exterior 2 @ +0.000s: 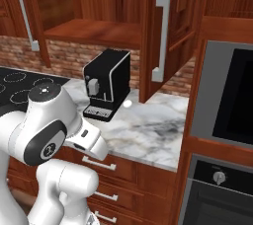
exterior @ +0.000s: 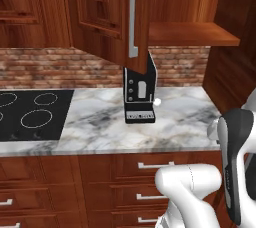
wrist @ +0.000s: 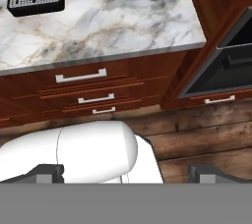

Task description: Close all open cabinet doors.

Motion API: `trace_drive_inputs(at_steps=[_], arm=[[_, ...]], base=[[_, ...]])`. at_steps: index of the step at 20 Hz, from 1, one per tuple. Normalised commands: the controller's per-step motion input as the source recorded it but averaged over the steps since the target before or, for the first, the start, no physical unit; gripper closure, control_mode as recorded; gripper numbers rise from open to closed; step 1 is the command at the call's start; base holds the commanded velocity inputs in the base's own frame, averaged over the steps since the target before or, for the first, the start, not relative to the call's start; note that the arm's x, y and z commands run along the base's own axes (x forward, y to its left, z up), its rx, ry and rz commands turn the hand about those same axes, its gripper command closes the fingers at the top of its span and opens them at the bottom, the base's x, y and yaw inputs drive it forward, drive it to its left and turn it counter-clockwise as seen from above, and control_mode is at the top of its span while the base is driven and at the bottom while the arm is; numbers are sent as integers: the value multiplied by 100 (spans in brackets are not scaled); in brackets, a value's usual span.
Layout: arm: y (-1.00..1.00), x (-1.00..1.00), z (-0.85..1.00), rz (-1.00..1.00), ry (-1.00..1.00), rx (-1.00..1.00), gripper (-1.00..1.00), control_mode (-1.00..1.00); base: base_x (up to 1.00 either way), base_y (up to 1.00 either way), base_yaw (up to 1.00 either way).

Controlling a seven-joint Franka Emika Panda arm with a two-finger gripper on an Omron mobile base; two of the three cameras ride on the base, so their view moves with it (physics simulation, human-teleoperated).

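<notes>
Cabinet door [exterior: 112, 14] stands open above coffee machine [exterior: 139, 94] on counter [exterior: 185, 117].

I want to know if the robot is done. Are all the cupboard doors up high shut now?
No, a cabinet door with a long silver handle stands swung out over the coffee machine, and the shelf behind shows.

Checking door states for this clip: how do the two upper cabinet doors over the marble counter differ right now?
In the right base view, the right door swings far out over the marble counter, near the coffee machine; the left door also stands open, beside the shelf opening towards the cooktop. The right door looks larger, being nearer the camera. Both are reddish-brown with vertical silver handles.
</notes>
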Motion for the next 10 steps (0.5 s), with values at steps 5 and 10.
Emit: trace_drive_inputs(at_steps=[5, 10], arm=[[0, 0, 0, 0, 0, 0, -100, 100], [0, 0, 0, 0, 0, 0, -100, 100]], base=[[23, -12, 1], [32, -5, 0]])
